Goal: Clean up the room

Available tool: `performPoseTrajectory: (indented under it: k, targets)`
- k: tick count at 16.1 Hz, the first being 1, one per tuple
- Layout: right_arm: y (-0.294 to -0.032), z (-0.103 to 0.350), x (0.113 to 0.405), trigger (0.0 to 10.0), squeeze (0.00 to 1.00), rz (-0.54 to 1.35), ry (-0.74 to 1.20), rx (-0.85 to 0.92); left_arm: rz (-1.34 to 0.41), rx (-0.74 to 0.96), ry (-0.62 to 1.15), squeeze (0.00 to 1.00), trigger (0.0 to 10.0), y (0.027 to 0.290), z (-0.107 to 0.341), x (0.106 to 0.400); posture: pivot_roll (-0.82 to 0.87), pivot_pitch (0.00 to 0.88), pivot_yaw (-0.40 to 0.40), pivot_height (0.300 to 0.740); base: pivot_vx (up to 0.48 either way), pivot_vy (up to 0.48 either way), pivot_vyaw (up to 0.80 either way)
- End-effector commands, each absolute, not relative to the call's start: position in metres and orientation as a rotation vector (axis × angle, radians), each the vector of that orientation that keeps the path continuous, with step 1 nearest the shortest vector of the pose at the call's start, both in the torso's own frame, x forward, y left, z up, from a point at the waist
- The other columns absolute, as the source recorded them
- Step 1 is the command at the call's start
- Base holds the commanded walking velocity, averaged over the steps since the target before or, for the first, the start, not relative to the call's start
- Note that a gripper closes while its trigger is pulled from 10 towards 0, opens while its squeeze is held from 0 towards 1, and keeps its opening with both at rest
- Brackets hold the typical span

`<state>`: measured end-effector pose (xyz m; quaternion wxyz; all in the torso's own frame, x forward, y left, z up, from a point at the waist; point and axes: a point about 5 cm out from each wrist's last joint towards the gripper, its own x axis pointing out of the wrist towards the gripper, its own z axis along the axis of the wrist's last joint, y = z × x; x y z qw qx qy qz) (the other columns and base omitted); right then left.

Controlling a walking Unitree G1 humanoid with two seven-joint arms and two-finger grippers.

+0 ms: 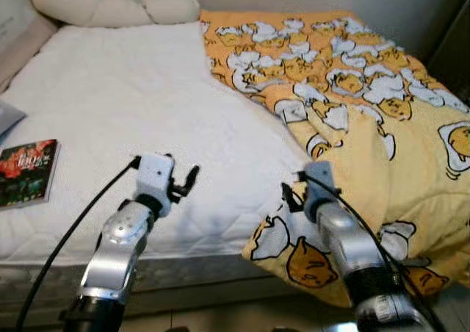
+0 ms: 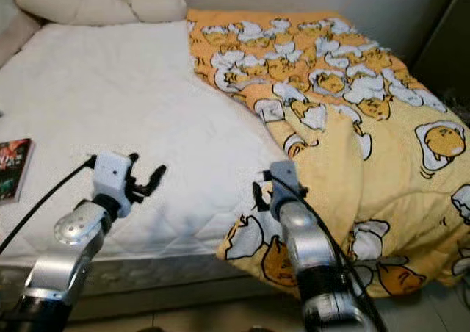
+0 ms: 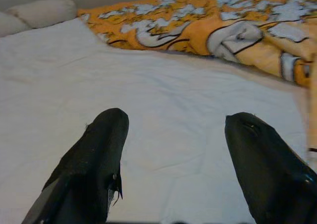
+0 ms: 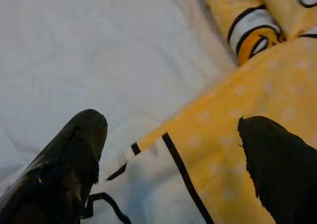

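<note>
A big bed (image 1: pixel 110 112) with a white quilted cover takes up most of the room in front of the robot. A yellow blanket (image 1: pixel 382 126) with egg cartoon pictures lies bunched up over the right side of the bed, and its lower part hangs off the front edge toward the floor. The left side of the bed is bare white cover. A long cream pillow (image 1: pixel 110 7) lies across the head of the bed, up against the wall. A book (image 1: pixel 28 172) with a dark red and green cover lies flat near the left edge of the bed, well apart from the blanket. The left gripper (image 1: pixel 185 183) is held out over the front part of the white cover, and its two black fingers (image 3: pixel 91 164) are spread wide with nothing between them. The right gripper (image 1: pixel 291 197) is held out right at the edge of the blanket, where the yellow cloth meets the white cover. Its fingers (image 4: pixel 67 164) are spread wide too, with one over the white cover and one over the blanket, and they hold nothing.
</note>
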<state>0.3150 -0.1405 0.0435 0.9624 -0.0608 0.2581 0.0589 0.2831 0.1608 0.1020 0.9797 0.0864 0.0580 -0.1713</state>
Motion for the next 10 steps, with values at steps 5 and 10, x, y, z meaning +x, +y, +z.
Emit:
performPoseTrajectory:
  k: [5,10]
  targets:
    - [-0.139,0.028,0.328,10.0,0.0,0.095,0.66,-0.196,-0.495,0.316,0.185,0.0,10.0,0.171,0.101,0.261,0.06,0.0,-0.011,0.74,0.0,0.0,0.0]
    - [-0.133,0.025,0.33,10.0,0.0,0.048,0.705,-0.25,-0.688,0.431,0.249,0.0,10.0,0.177,0.107,0.223,0.12,0.0,-0.007,0.74,0.0,0.0,0.0]
